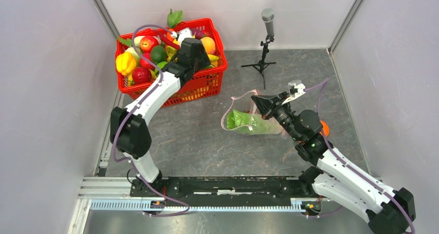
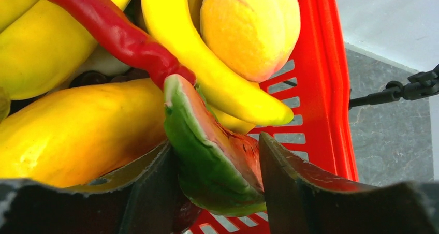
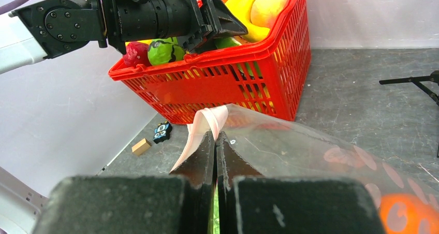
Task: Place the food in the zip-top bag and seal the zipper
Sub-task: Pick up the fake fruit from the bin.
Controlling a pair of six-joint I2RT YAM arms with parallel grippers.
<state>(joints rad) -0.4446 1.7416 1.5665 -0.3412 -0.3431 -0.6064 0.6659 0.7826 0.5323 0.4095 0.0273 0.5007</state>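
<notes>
The left arm was extended over a red plastic mesh basket piled with toy produce, at the far left of a grey stone-patterned surface. Its jaws were positioned inside the right-hand part of the basket and were closing about a red-fleshed, green-rinded plastic watermelon slice. The slice was seen standing on edge between them, rind toward the left jaw and flesh toward the right, and both inner faces appeared to be close to it. Left of the jaws a large yellow-orange papaya-like fruit was lying. Just beyond the tips a long red plastic chilli was draped, its end meeting the top of the slice. A curved yellow banana and a yellow-pink peach were seen past it. The basket's wall was found close at the right of the jaws.

A grey microphone on a black tripod was stood at the back of the surface.

The right arm was angled toward the middle. Its jaws were pressed together, clamped on the mouth edge of a clear, soft, dot-printed zip-top bag. The thin pink-red zipper strip was seen curling up just past their tips, and the mouth was left gaping. Below the jaws, inside the bag, a long white-green plastic cabbage was lying. To their right a round orange fruit was glimpsed through the film. Whether it was inside the bag or behind it could not be told.
</notes>
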